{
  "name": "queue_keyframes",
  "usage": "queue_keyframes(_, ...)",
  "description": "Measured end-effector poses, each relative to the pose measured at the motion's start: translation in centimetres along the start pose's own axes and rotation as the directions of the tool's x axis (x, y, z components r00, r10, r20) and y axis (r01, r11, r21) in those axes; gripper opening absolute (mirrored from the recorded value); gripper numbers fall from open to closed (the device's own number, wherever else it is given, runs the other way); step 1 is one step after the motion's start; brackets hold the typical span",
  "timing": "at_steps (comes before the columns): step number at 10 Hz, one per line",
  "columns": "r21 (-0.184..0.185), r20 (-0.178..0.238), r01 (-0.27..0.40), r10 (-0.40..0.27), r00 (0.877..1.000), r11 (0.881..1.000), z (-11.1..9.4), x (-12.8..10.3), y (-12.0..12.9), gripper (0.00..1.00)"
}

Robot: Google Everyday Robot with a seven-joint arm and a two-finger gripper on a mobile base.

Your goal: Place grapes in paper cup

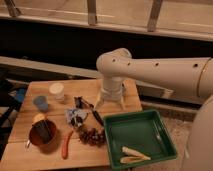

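grapes: one bunch
paper cup: one
blue cup: one
chili pepper: one
brown bowl: one
green tray: one
gripper: one, fingers spread, over the worktop at its far right

table: pale wood, matt
tray: green plastic, glossy
paper cup: white paper, matt
grapes: dark smooth skins, dull sheen
gripper: smooth cream plastic shell, fingers spread, above table just behind tray
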Motion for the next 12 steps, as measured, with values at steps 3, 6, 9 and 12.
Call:
queue_keyframes(3,-0.033,-0.006,0.07,-0.07,0.998,0.997,1.2,0.1,2.3,0.8)
queue_keyframes(6,-0.071,-0.051,0.169,-0.173,0.984,0.983,4.3,1.5,6.8,0.8)
queue_keyframes(9,-0.115,-0.1,0.238,-0.25,0.963,0.964,6.9,2.5,9.7,0.8)
queue_keyframes(12,-0.136,-0.113,0.276,-0.291,0.95,0.952,7.8,3.2,11.1,0.8)
